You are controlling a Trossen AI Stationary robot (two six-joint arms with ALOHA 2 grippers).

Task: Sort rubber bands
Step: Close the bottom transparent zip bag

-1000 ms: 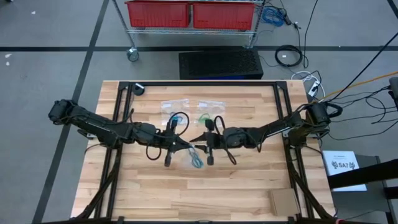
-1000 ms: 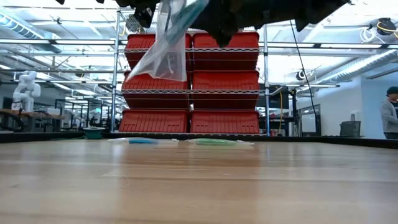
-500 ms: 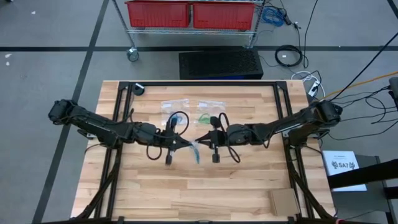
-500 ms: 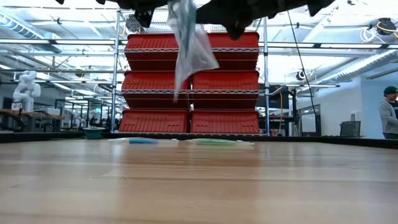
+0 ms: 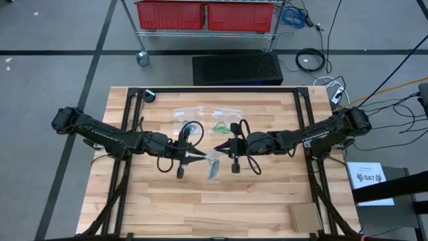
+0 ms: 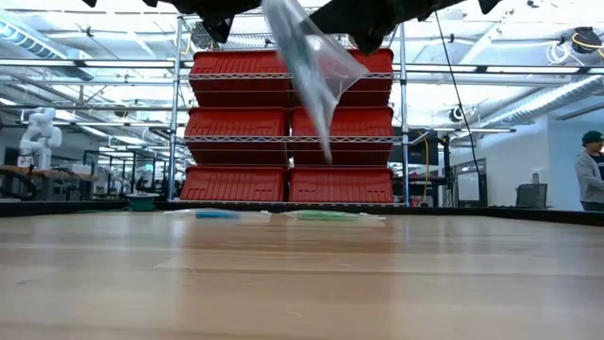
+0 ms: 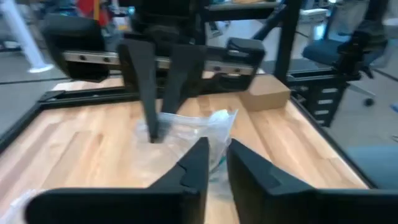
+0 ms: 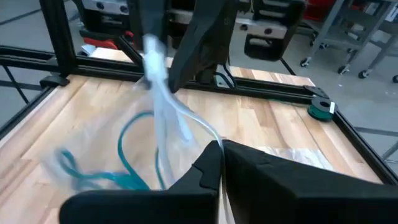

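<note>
Released by the left gripper [image 5: 200,156], whose fingers now stand slightly apart, the clear plastic bag [image 5: 212,165] hangs pinched in the closed right gripper [image 5: 217,150] above the wooden table [image 5: 267,201]. Low view: crinkled film swings. Right wrist view: blue rubber bands [image 8: 121,168] inside.

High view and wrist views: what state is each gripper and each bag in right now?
right gripper: shut on the clear bag.
clear bag: hanging above the table.
left gripper: fingers slightly apart, beside that bag.
blue rubber bands: inside the held bag.
bag with blue bands: lying flat.
bag with green bands: lying flat.
</note>
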